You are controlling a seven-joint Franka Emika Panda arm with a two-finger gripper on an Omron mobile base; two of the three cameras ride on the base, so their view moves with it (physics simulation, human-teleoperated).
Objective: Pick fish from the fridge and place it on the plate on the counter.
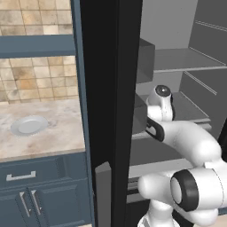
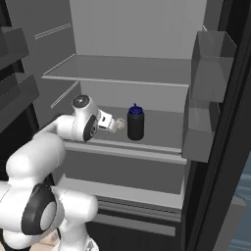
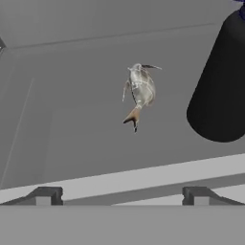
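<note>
Reaching into the fridge now: gripper spread wide, empty, over the fish on the middle shelf (bottle just right). Next, descend and close.

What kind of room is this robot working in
Most likely a home kitchen, computer-rendered. An open fridge with grey shelves holds a small fish and a dark bottle, and beside it a marbled counter over blue cabinets carries a plate below a tiled wall.
</note>
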